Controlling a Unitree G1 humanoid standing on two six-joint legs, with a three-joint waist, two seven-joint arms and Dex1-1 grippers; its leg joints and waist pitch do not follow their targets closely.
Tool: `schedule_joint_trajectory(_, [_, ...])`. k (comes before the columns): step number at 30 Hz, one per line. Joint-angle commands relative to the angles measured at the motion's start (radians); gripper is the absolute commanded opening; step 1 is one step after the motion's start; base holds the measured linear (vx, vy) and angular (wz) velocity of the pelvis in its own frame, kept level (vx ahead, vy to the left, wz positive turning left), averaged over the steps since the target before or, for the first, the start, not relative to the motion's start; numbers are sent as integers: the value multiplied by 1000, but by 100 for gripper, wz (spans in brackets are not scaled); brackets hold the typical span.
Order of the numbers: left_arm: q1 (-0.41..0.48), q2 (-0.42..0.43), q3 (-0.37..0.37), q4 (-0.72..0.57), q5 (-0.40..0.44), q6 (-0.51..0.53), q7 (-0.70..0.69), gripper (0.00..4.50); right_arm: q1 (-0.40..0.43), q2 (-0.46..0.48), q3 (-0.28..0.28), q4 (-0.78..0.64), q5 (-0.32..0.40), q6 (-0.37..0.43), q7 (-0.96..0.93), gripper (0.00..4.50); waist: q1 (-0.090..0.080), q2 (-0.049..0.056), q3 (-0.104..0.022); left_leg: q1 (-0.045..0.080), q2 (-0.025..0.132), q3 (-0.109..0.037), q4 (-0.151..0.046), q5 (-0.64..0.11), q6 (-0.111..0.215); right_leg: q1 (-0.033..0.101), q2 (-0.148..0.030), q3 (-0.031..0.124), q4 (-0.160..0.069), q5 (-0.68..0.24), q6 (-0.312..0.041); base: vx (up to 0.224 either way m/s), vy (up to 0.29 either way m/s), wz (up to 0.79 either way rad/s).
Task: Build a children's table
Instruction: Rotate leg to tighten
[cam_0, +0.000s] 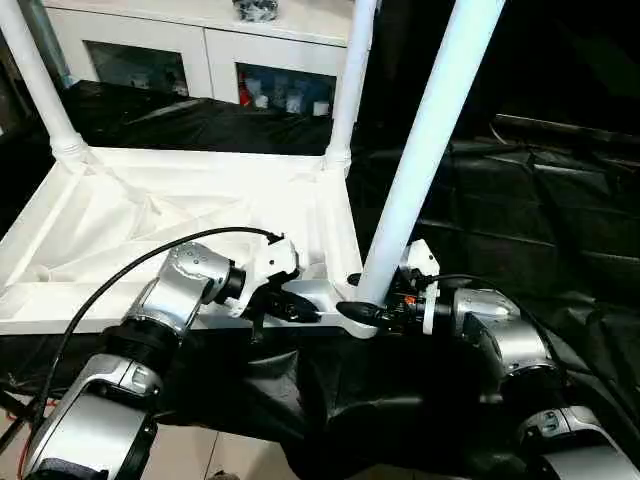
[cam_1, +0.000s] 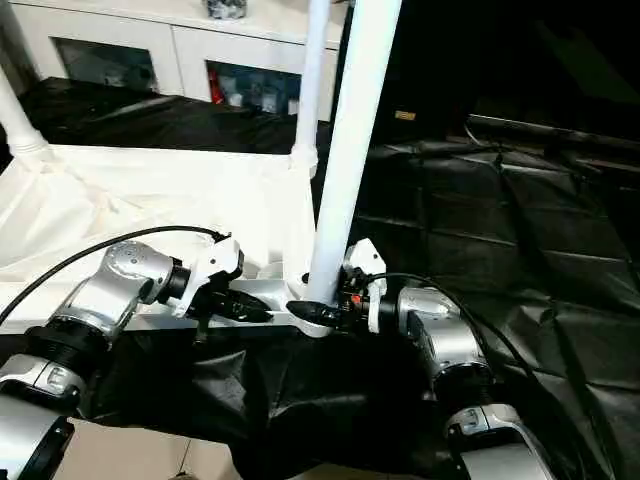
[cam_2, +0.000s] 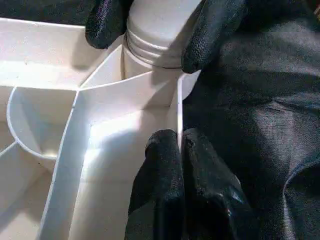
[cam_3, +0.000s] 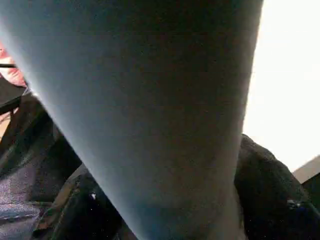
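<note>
The white tabletop (cam_0: 150, 215) lies upside down on the black-draped work table (cam_0: 520, 220), ribbed underside facing up — and that tabletop is the anchor for everything here. Two white legs already stand upright in its far corner sockets: the far-left leg (cam_0: 35, 75) and the far-right leg (cam_0: 352, 75), both rising out of the top of the head views. At the near-right corner, a third leg (cam_0: 425, 140) stands with its lower end at the socket, leaning a little away from the tabletop as it rises. The right gripper (cam_0: 372, 312) is clamped around the base of that third leg, black fingers on either side of the tube just above the corner socket; the left wrist view shows those two fingertips (cam_2: 107, 22) pressed against the tube's ringed lower end where it meets the corner. The left gripper (cam_0: 290, 308) sits on the near edge of the tabletop, just beside that same corner — its fingers (cam_2: 160, 185) are pinched together on the thin upright rim of the near edge. Beyond the far edge of the tabletop stands a white cabinet (cam_0: 190, 50) with glass doors.
</note>
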Motion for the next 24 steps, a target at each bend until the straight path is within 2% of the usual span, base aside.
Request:
schedule_joint_trajectory(1, [8, -59, -39, -11, -3, 6, 35, 0, -7, 35, 58, 0, -11, 10, 22, 269, 3, 6, -53, 0, 7, 12, -62, -246, 38, 48, -40, 37, -73, -192, -230, 0, 0, 0])
schedule_joint_trajectory(6, [-4, -85, -7, 18, 2, 27, 133, 0, -25, 49, 25, 57, -43, -21, -112, 268, 3, 6, -50, 3, 5, 11, -63, -275, 25, 44, -42, 38, -80, -253, -215, 0, 0, 0])
schedule_joint_trajectory(7, [-7, -94, 1, 24, 2, 35, 157, 0, -35, 55, 13, 82, -53, -24, -168, 267, 3, 5, -50, 3, 5, 10, -64, -277, 22, 44, -42, 38, -81, -266, -210, 0, 0, 0])
schedule_joint_trajectory(9, [-29, -138, 34, 62, 10, 70, 292, 0, -83, 80, -30, 196, -98, -27, -431, 267, -3, 7, -47, 4, 4, 8, -66, -298, 2, 38, -42, 38, -85, -334, -190, 0, 0, 0])
schedule_joint_trajectory(10, [-38, -153, 41, 74, 15, 79, 335, 0, -93, 88, -42, 223, -104, -21, -497, 267, -7, 6, -47, 6, 2, 5, -67, -305, -18, 36, -43, 36, -88, -375, -176, 0, 0, 0])
schedule_joint_trajectory(11, [-43, -162, 44, 81, 18, 83, 358, 0, -98, 92, -48, 235, -105, -17, -529, 266, -11, 4, -49, 5, 0, 5, -65, -303, -20, 38, -42, 37, -90, -380, -165, 0, 0, 0])
schedule_joint_trajectory(13, [-55, -188, 51, 96, 21, 88, 408, 0, -112, 109, -70, 266, -99, 0, -613, 265, -13, 3, -50, -1, 0, 6, -65, -294, -5, 40, -40, 37, -90, -355, -162, 0, 0, 0])
schedule_joint_trajectory(16, [-71, -237, 56, 108, 20, 92, 464, 0, -138, 148, -95, 311, -85, 21, -723, 265, -11, 3, -52, -1, -2, 8, -63, -279, 10, 39, -40, 38, -91, -341, -159, 0, 0, 0])
schedule_joint_trajectory(19, [-74, -257, 39, 105, 26, 83, 458, 0, -146, 172, -77, 320, -101, -18, -722, 265, -10, 4, -54, -4, -2, 10, -62, -253, 20, 42, -37, 37, -87, -284, -170, 0, 0, 0])
schedule_joint_trajectory(20, [-72, -254, 21, 106, 41, 66, 439, 0, -153, 186, -83, 323, -84, -37, -687, 320, -10, 4, -55, -6, -3, 11, -60, -241, 30, 44, -37, 37, -84, -252, -176, 0, 0, 0])
schedule_joint_trajectory(24, [-55, -227, 3, 87, 41, 38, 381, 0, -161, 180, -95, 310, -49, -31, -604, 354, -9, 5, -55, -6, -2, 11, -61, -240, 43, 46, -37, 36, -83, -239, -188, 0, 0, 0])
